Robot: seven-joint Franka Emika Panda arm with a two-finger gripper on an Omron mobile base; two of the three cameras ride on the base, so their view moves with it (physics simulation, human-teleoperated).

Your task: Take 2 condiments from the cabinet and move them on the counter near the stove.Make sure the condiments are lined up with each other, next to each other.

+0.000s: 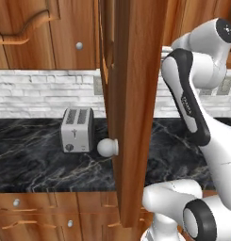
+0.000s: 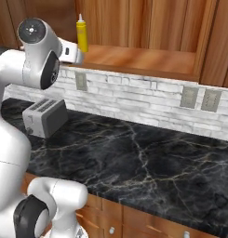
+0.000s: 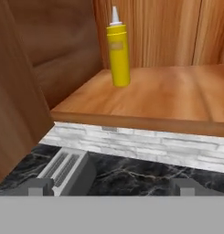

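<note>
A yellow squeeze-bottle condiment (image 3: 118,52) with a white pointed nozzle stands upright near the left end of the open cabinet's wooden shelf (image 3: 168,96). My gripper (image 3: 112,186) is open, its dark fingertips (image 3: 40,186) spread wide, with nothing between them. It hangs in front of the shelf edge, apart from the bottle. In the right base view the condiment (image 2: 81,35) rises just behind my white hand on the cabinet shelf (image 2: 134,58). The black marble counter (image 2: 148,153) lies below. The stove is out of view.
The cabinet's open door (image 1: 131,94) stands edge-on in front of the base, its round knob (image 1: 107,147) facing left. A silver toaster (image 1: 78,129) sits on the counter (image 1: 41,164) under the shelf's left end. Wall outlets (image 2: 188,96) dot the white brick backsplash.
</note>
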